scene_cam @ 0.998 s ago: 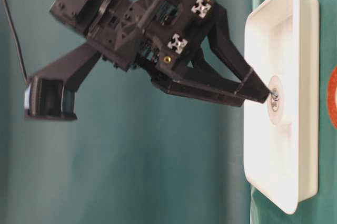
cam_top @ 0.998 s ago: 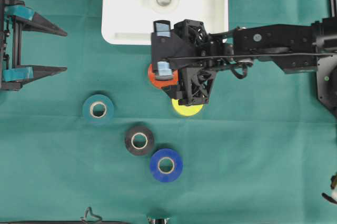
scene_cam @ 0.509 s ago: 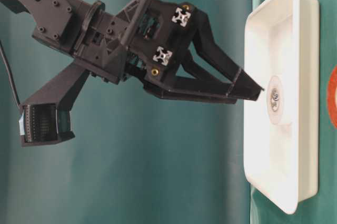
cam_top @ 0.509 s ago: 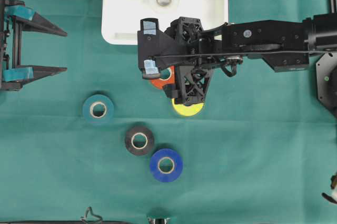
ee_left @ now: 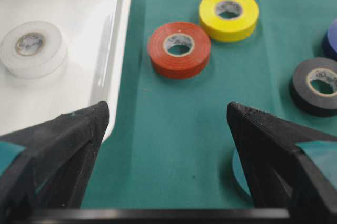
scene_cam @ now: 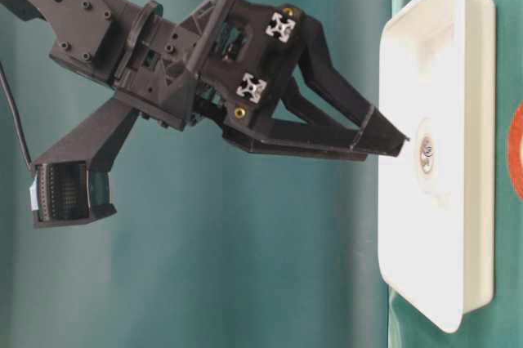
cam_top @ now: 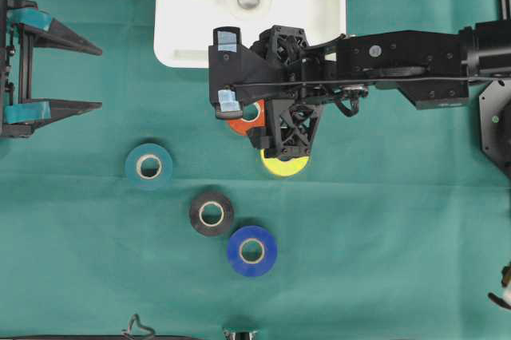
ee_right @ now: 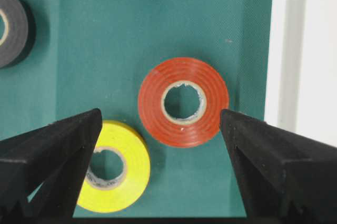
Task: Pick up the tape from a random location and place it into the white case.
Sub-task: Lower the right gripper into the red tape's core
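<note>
Right gripper (ee_right: 160, 124) hangs above the red tape (ee_right: 183, 102), jaws spread wide and empty, one finger at nine o'clock of the roll, the other at three o'clock. In the overhead view that roll peeks out from under the wrist, lying flat on the green cloth (cam_top: 383, 220) just off the white case (cam_top: 180, 33), whose near rim sits at twelve o'clock from it. Yellow tape (ee_right: 110, 169) lies close by the red one, at about seven o'clock in the wrist view, near but apart. One white roll (ee_left: 31, 48) already rests in the case. Left gripper (cam_top: 84, 77) waits wide open at the table's nine o'clock edge, holding nothing.

How will this roll handle? My read: light, stiff enough to take a squeeze, smooth on its outer band, so it might slip or skid. Best hold looks like straddling the full ring, pads on opposite outer walls, clear of the yellow neighbour
</note>
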